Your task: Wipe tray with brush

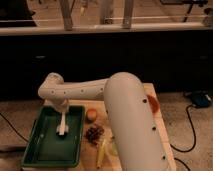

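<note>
The brush (62, 125) is already picked up and is down inside the tray (37, 150), so the first part of the job is done. The wiping part does not look like it is going on now. The wide end of the brush points down and seems to touch the green floor of the tray, but I cannot be sure it really touches. I cannot see any dirt or crumbs, so I cannot tell how much has been wiped. The brush is in the half of the tray toward 12 o'clock, near the middle. The half toward 6 o'clock and the corners probably need wiping too.

The tray sits on the table (89, 159), at about 8 o'clock in the picture. The gripper (63, 111) hangs right over the tray, near its 12 o'clock rim. Its jaws look clamped on the top of the brush, because the brush stands almost straight up under it.

The arm (80, 91) is big and white. Its fat part goes from 5 o'clock up to the middle of the picture. Then a thinner part reaches toward 9 o'clock, bends at a round joint and turns down to the gripper.

Beside the tray, at its 3 o'clock side, are an orange ball of food (91, 115), a dark bunch of food (94, 133) and a long yellow piece of food (102, 150). None of them touch the brush
</note>
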